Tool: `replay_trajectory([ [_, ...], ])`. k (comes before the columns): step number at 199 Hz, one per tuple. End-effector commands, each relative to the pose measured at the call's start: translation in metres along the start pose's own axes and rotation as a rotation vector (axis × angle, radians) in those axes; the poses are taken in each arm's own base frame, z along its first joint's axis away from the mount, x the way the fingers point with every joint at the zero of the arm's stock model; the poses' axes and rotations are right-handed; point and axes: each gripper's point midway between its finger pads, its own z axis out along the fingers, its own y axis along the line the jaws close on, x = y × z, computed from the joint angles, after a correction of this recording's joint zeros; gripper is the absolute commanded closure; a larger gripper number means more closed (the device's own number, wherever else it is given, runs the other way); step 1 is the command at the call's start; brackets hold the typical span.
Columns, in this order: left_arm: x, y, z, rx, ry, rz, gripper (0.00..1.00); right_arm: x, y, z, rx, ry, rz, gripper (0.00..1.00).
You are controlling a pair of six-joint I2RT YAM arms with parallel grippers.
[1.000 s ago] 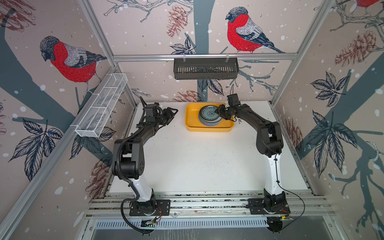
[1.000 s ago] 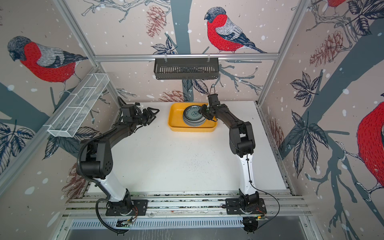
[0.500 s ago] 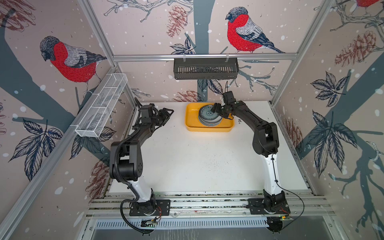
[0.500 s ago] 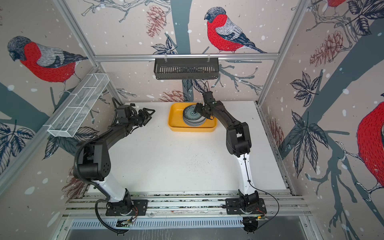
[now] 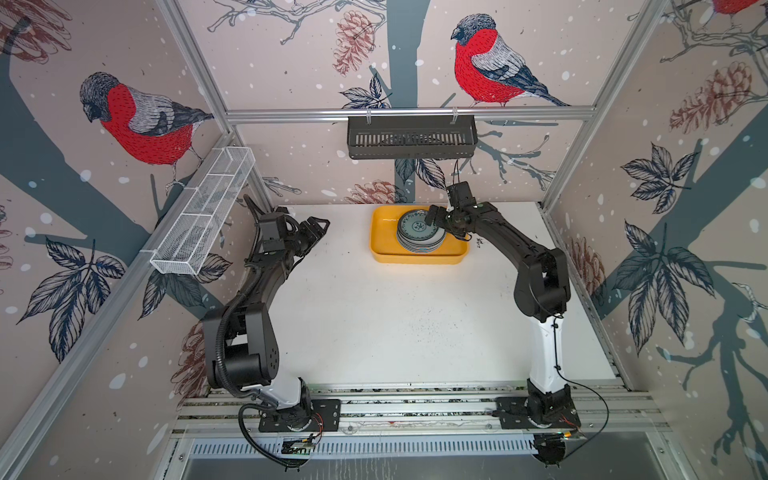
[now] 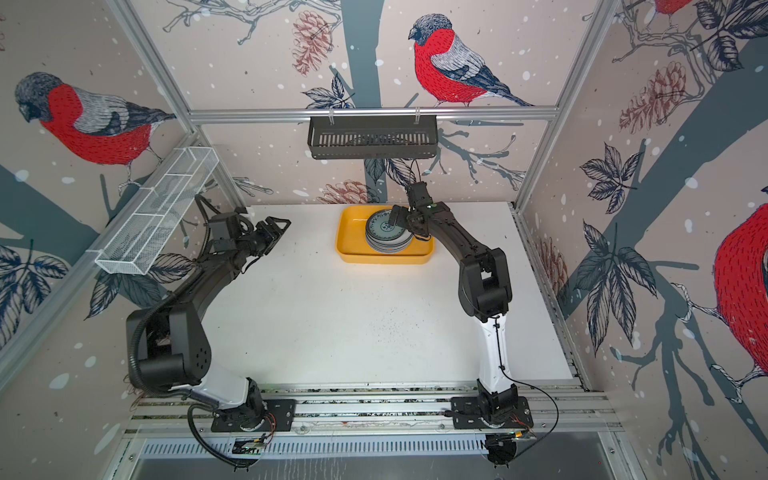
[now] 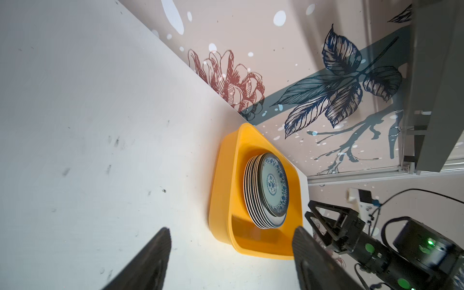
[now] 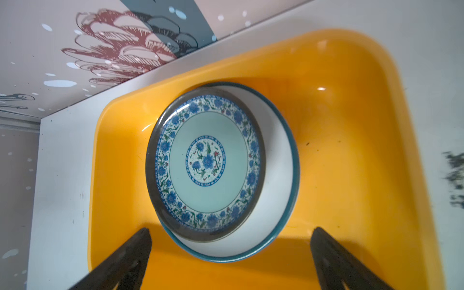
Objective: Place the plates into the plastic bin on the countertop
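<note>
Countertop [image 5: 374,324], white; left gripper [image 7: 231,229], jaws well apart, empty, over it; further back, plastic bin [image 5: 382,249] holding the plates [image 5: 419,235] in one stack, right gripper [image 8: 231,231] spread wide, empty, close by its top: probably rigid, glossy, slippery, chippable, heavy stacked; grip singly by the rim.

The yellow bin [image 8: 356,82] holds a blue-floral plate [image 8: 208,160].

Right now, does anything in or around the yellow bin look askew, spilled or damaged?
Only a small thing: the floral top plate sits off-centre on the wider teal-rimmed plate beneath, crowding one side of its rim, so the stack in the yellow bin is not aligned. Dark smudges mark the countertop. Nothing looks spilled or broken.
</note>
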Motion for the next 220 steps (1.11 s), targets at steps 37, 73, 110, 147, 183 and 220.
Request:
replay_trajectory([
  [37, -0.039, 0.006, -0.074, -0.212, -0.35, 0.305, 0.04, -0.047, -0.04, -0.079, 0.138, -0.387, -0.037, 0.0],
  [73, -0.042, 0.021, -0.129, -0.326, -0.629, 0.451, 0.04, -0.042, -0.108, -0.144, 0.338, -0.626, 0.076, 0.0],
  [110, -0.013, 0.052, -0.159, -0.42, -0.784, 0.582, 0.04, -0.017, -0.176, -0.193, 0.467, -0.758, 0.149, 0.0],
  [147, 0.026, 0.077, -0.155, -0.368, -0.787, 0.594, 0.03, 0.011, -0.215, -0.219, 0.607, -0.835, 0.113, 0.0],
  [183, 0.045, 0.099, -0.141, -0.356, -0.753, 0.555, 0.03, 0.04, -0.246, -0.218, 0.683, -0.845, 0.099, 0.0],
  [220, 0.049, 0.099, -0.125, -0.359, -0.745, 0.603, 0.04, 0.054, -0.257, -0.213, 0.685, -0.853, -0.013, 0.0],
])
